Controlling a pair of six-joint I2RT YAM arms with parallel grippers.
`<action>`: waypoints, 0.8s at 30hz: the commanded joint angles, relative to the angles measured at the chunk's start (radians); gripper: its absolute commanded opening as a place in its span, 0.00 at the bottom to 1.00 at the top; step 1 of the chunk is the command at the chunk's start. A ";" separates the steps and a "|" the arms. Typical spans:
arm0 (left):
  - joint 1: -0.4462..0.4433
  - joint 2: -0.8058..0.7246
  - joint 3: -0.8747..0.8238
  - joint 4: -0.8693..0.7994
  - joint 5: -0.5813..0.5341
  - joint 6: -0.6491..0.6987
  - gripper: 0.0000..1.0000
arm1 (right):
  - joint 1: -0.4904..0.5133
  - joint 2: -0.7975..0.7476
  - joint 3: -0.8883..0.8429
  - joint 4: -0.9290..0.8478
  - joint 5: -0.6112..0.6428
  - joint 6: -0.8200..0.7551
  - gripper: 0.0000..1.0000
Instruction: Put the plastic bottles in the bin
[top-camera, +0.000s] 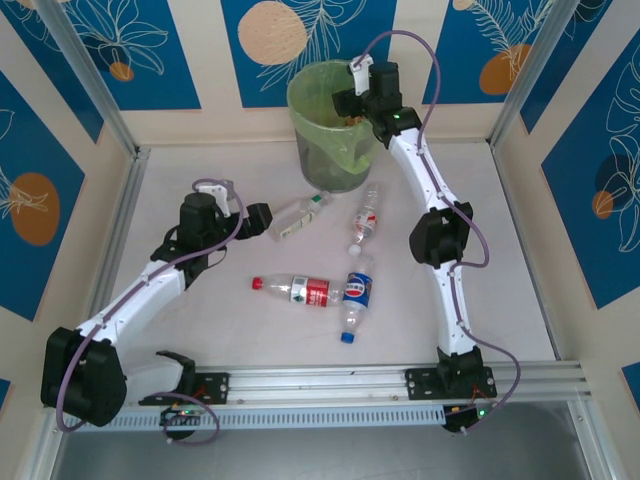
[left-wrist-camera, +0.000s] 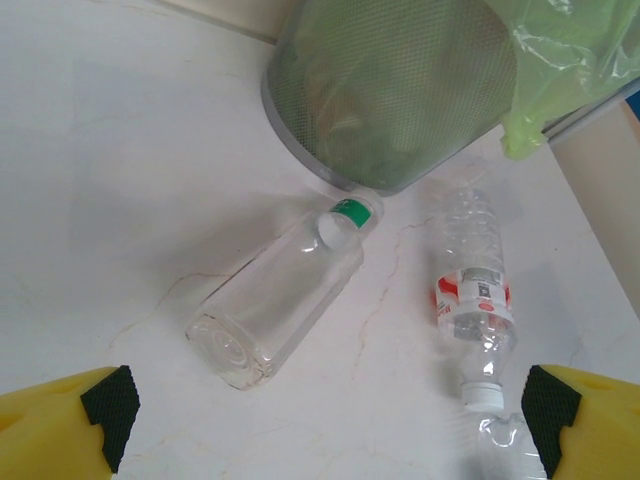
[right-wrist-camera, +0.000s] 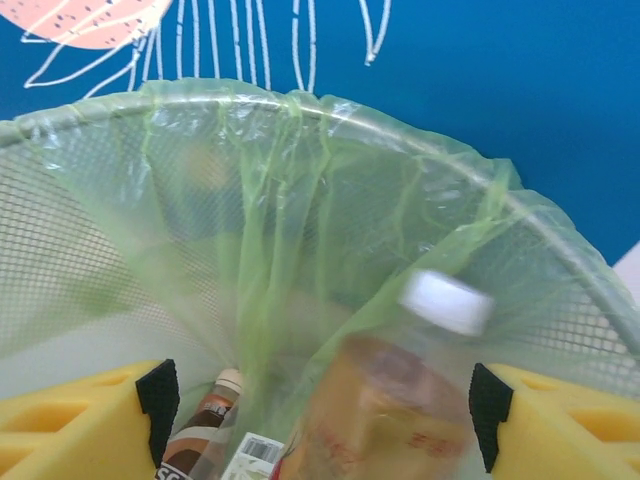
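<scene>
Left wrist: round grey mesh bin (left-wrist-camera: 400, 90)

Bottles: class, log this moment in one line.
right gripper: open above bin, blurred bottle between jaws | left gripper: open, facing green-capped bottle

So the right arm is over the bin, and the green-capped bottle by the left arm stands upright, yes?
Not quite: the green-capped bottle lies on its side, cap toward the bin, as the left wrist view shows. The rest holds: the right end effector is over the bin.
</scene>
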 joint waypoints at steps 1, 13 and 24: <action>0.011 -0.016 -0.010 -0.012 -0.021 0.027 1.00 | -0.006 -0.047 0.038 -0.020 0.035 0.027 0.79; 0.011 0.027 0.004 -0.062 -0.106 -0.015 1.00 | -0.011 -0.097 0.037 -0.064 -0.013 0.120 0.84; 0.005 0.111 0.114 -0.211 -0.034 0.116 1.00 | -0.022 -0.242 -0.042 -0.096 -0.103 0.251 0.89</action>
